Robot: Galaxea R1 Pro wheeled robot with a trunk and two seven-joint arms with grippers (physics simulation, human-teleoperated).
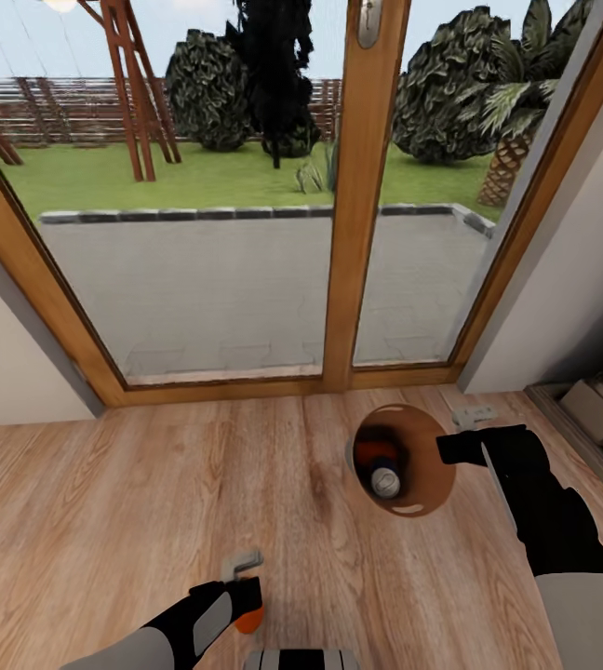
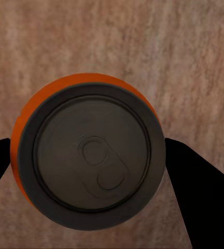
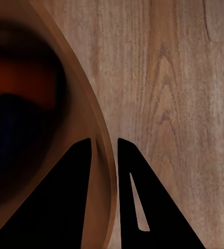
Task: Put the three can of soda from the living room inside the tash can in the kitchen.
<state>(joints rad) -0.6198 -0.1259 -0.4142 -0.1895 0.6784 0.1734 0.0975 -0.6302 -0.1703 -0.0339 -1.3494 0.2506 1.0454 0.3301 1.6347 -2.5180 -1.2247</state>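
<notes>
Standing on the wooden floor [image 1: 153, 484] before a glazed patio door [image 1: 367, 186], the trash can [image 1: 422, 484] is carried by the right gripper [image 3: 105, 150] — one finger inside the rim, one outside, clenched on the wall. Inside the bin lie two soda cans: one orange-red [image 1: 373, 453], one showing its grey end [image 1: 386, 482]. The left gripper [image 2: 88, 161] is closed on a third soda can [image 2: 88, 158] — top with pull tab facing the wrist camera, held above the floor, well apart from the bin.
</notes>
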